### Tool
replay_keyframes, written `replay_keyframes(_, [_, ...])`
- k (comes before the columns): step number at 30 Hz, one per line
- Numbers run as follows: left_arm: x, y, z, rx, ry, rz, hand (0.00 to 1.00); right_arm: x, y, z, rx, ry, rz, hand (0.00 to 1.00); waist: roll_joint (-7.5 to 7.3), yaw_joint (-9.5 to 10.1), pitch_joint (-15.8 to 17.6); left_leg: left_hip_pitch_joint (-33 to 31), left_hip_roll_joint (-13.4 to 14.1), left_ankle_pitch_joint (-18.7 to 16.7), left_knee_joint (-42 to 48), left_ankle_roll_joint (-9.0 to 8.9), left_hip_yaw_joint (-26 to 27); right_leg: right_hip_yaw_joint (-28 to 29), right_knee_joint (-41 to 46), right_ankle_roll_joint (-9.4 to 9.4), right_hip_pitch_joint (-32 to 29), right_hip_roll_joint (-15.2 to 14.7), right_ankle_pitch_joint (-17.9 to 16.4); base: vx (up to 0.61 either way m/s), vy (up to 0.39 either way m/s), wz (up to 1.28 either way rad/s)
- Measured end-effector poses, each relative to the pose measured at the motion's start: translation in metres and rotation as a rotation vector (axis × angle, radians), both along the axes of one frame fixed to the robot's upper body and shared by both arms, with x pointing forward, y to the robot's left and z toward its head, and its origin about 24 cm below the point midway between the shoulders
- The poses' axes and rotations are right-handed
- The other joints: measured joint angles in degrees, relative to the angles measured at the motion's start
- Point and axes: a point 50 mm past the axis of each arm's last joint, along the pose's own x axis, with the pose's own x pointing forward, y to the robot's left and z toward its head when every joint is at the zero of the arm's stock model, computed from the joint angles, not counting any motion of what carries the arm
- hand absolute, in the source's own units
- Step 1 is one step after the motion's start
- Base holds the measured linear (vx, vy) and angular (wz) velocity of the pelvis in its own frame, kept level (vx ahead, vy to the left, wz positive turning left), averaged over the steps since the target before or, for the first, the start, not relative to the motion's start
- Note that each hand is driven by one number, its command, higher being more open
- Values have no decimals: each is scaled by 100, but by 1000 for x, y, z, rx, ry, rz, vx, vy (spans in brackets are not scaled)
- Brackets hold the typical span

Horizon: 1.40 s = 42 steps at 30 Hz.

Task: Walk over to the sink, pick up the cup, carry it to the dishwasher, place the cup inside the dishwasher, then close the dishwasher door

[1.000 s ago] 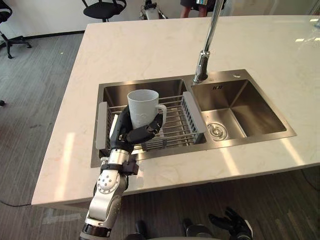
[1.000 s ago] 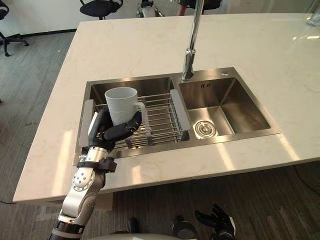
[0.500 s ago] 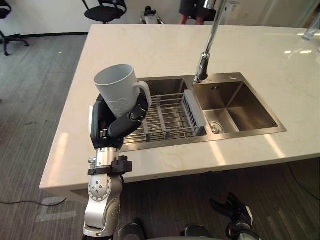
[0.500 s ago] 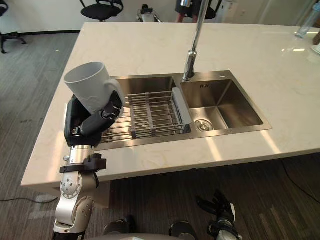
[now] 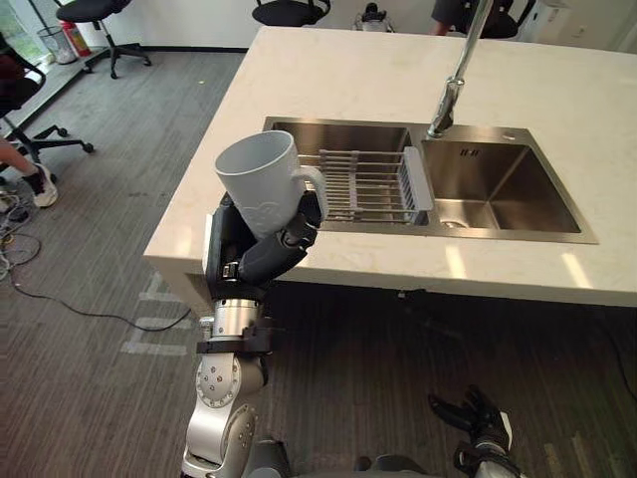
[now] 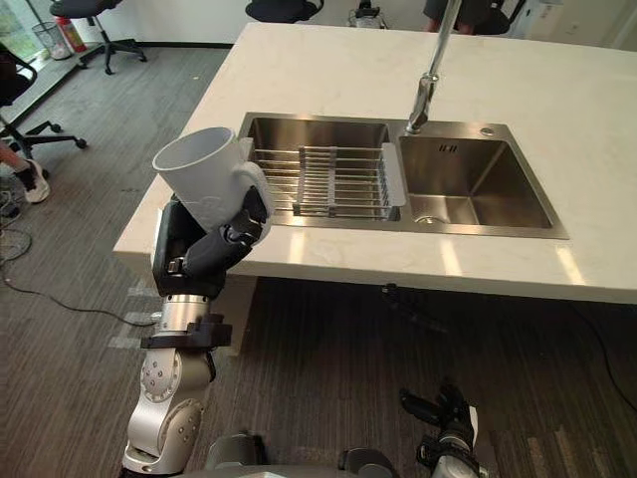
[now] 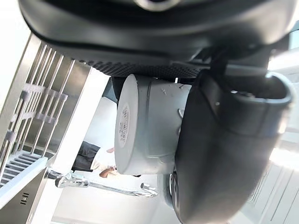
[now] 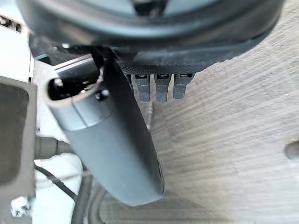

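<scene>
Fingers of my left hand clasp the cup low, handle at three o'clock; rigid, slick, probably breakable.

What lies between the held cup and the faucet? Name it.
The wire rack in the sink lies between the cup and the faucet; both eye views show it.

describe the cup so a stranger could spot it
Find the pale stone island counter with its double steel sink. At its near left corner, the robot's dark left hand is curled round a pale grey handled mug. It alone is held in the air.
</scene>
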Motion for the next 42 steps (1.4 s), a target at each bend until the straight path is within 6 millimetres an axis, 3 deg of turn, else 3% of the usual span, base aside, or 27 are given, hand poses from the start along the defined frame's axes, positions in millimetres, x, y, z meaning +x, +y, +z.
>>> replay_keyframes(1, [4,-2,-3,10,9,-8,30,-1,1,-4,9,13,-7,90,43,16,-97,244,-143,93,-873,-382,54,-19,-115,183,-88,-76,105,-151,268,34])
replay_keyframes(2, [8,1,-10,41,40,-3,30,-1,8,-8,35,30,4,90,-86,32,-125,376,-383,401,-1345,-266,86,2,-295,230,-76,-222,266,-114,221,24])
replay_keyframes(4, [11,7,-22,79,93,10,30,-2,15,-11,58,35,7,90,-153,24,-149,392,-582,582,-1555,-132,66,-20,-562,335,-9,-370,484,-66,191,15])
replay_keyframes(10, [13,12,-29,109,128,21,30,-1,16,-11,62,36,8,90,-235,27,-151,394,-787,583,-1503,14,135,49,-770,346,100,-516,707,-26,124,-1])
replay_keyframes(12, [12,12,-29,109,129,21,30,0,15,-11,60,33,7,90,-279,8,-134,385,-775,575,-1451,27,75,518,-573,227,67,-442,634,-46,28,11])
replay_keyframes(13, [12,12,-29,109,130,19,30,-1,15,-11,59,34,5,90,-283,-24,-130,376,-764,572,-1426,32,-23,1011,-375,143,7,-362,570,-58,16,39])
replay_keyframes(15, [12,11,-29,101,129,19,30,-7,15,-11,57,40,-4,90,-295,-124,-126,371,-742,579,-1414,34,-331,2084,363,189,-181,-138,346,-61,-36,65])
replay_keyframes(19, [7,19,-20,91,91,54,30,-2,13,-2,35,-9,-4,90,-414,15,-142,106,-834,515,-1203,-63,-540,2083,388,271,-191,-280,-152,-47,-149,39])
replay_keyframes(20, [4,22,-16,84,76,69,30,6,11,5,22,-49,0,90,-403,44,-141,-107,-857,551,-1027,-134,-684,1928,242,440,-171,-315,-280,-58,-148,43])
replay_keyframes(21, [4,24,-15,75,71,75,30,9,10,8,15,-68,3,90,-375,40,-138,-208,-837,563,-958,-164,-785,1807,215,492,-165,-304,-304,-60,-169,80])
replay_keyframes(23, [-1,22,-18,24,88,87,30,19,5,21,-22,-131,1,90,-281,74,-139,-429,-724,702,-841,-214,-1125,1323,235,402,-74,-228,-331,-48,-171,98])
replay_keyframes(24, [-2,21,-18,11,92,89,30,22,4,24,-30,-150,0,90,-278,79,-137,-478,-705,763,-859,-172,-1048,1190,235,382,-40,-235,-337,-62,-113,107])
replay_keyframes(25, [-4,20,-18,-4,91,91,30,26,1,31,-49,-186,-11,90,-285,64,-133,-551,-619,818,-891,57,-589,900,235,354,8,-299,-348,-64,-68,111])
replay_keyframes(26, [-5,22,-17,-12,88,96,30,30,-1,36,-63,-215,-21,90,-307,45,-120,-610,-335,673,-674,390,252,661,224,345,46,-365,-347,-59,-88,118])
replay_keyframes(27, [-5,23,-17,-18,88,96,30,32,-2,38,-72,-228,-22,90,-307,31,-113,-668,-122,583,-462,487,795,486,198,318,103,-404,-363,-13,-58,127])
replay_keyframes(28, [-5,21,-17,-30,89,89,30,32,-8,42,-98,-237,-19,90,-212,-21,-110,-693,207,535,-176,516,1574,164,172,314,217,-441,-367,12,10,130])
replay_keyframes(29, [-5,22,-18,-29,89,88,30,31,-15,43,-120,-227,-19,90,-146,-37,-119,-666,307,665,-139,455,1850,-46,171,309,316,-506,-389,24,74,121])
replay_keyframes(31, [-6,26,-17,-27,83,107,30,33,-18,40,-117,-215,-23,90,-128,-20,-126,-662,6,681,-323,276,1703,-108,199,286,356,-665,-467,31,154,85])
replay_keyframes(32, [-6,31,-17,-22,80,129,30,37,-15,38,-105,-214,-26,90,-215,-52,-75,-689,-239,623,-387,202,1591,-78,196,260,412,-822,-609,34,185,80])
replay_keyframes(34, [-6,37,-20,-16,92,155,30,38,-12,32,-88,-191,-28,90,-327,-105,-8,-686,-509,536,-336,289,1491,-153,222,220,534,-1053,-766,64,194,68])
replay_keyframes(35, [-7,40,-23,-22,107,171,30,38,-11,28,-81,-165,-20,90,-340,-107,16,-668,-590,402,-217,362,1389,-129,621,343,506,-1161,-657,84,177,59])
replay_keyframes(37, [-8,40,-25,-8,117,164,30,34,-6,22,-59,-128,-12,90,-364,-110,91,-539,-710,155,-1,459,1141,190,1956,226,151,-1225,-331,134,186,69])
replay_keyframes(38, [-8,38,-24,-3,117,153,30,33,-3,20,-46,-123,-10,90,-390,-125,113,-395,-787,84,-23,511,972,527,2793,159,-179,-1164,182,173,195,69])
replay_keyframes(39, [-8,37,-24,-1,115,150,30,32,-1,19,-42,-122,-9,90,-374,-135,132,-320,-798,57,-56,538,892,731,3173,181,-342,-1068,264,193,160,68])
replay_keyframes(41, [-8,34,-21,-7,100,138,30,28,6,21,-30,-134,-2,90,-351,-142,167,-146,-875,-22,-137,598,526,1453,3438,259,-791,-451,-428,194,108,80])
replay_keyframes(42, [-8,33,-20,-7,97,133,30,27,7,21,-29,-136,-2,90,-332,-143,179,-133,-919,-47,-141,605,443,1570,3335,289,-891,-336,-515,202,48,82])
